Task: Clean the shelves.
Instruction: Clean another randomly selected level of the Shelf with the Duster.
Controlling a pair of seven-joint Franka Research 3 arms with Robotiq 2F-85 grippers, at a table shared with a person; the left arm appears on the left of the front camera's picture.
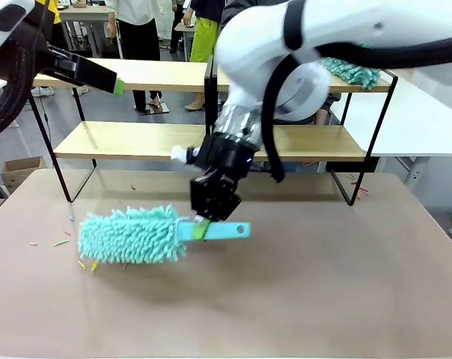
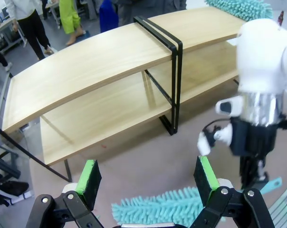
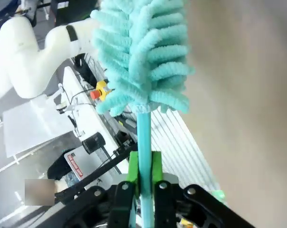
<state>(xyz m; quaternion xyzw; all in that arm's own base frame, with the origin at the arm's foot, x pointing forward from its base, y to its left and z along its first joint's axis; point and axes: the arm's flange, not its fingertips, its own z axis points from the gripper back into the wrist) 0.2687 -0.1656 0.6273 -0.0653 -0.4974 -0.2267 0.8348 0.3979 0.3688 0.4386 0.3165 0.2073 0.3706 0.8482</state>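
- Two green pads of the right gripper (image 3: 143,166) are clamped on the thin handle (image 3: 143,135) of the duster (image 3: 143,52). The right wrist view makes that grip plain, whereas the front view half hides the pads under the wrist.
- Seen from the front, the fluffy head is held above the table (image 1: 323,284) at nine o'clock from the right gripper. It hangs clear of the top, with its shadow below.
- The left gripper (image 2: 148,179) stands open with nothing between its pads. In the front view it hangs at ten o'clock, near the left end of the top board.
- The shelves (image 1: 211,140) stand at twelve o'clock beyond the duster. A second duster (image 1: 353,72) lies on the top board at two o'clock.
- Risk: the grip is on a narrow handle with a bulky head, so in the air the head may droop or swivel between the pads.
- Risk: a sweep along the lower board could catch the black post (image 2: 176,80) or the frame, and a sweep on top could push the second duster off.
- The left wrist view lays out the post and the gap between the boards, which the right arm covers in the front view.
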